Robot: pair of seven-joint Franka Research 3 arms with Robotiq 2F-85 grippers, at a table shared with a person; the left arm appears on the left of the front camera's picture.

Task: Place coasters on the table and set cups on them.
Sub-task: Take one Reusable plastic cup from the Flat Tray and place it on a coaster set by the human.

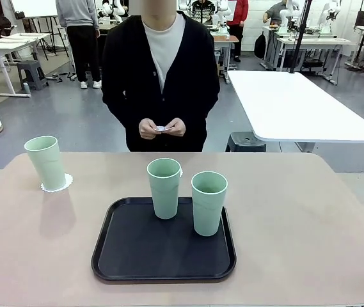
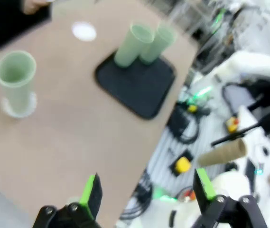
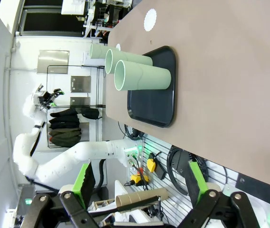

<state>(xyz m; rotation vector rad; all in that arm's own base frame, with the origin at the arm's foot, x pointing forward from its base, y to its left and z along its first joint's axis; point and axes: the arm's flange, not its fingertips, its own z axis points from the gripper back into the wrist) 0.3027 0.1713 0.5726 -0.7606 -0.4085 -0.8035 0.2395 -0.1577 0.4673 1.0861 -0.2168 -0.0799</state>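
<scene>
All upright, long axis vertical, mouths up: left cup [image 1: 46, 163] at table [image 1: 297, 224] far-left, standing on a coaster [image 1: 60, 185]; middle cup [image 1: 164, 187] and right cup [image 1: 208, 203] on black tray [image 1: 137, 249], close, not touching. Second coaster [image 2: 84, 31] flat on table beyond tray. Person's hands [image 1: 148, 128] pinch small white piece. Left gripper [image 2: 146, 190], right gripper [image 3: 139, 183]: fingers spread apart, empty

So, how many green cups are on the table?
3. One cup stands on a white coaster near the table's left edge. Two stand on the black tray in the middle: one at its far edge, the other at its right side.
</scene>
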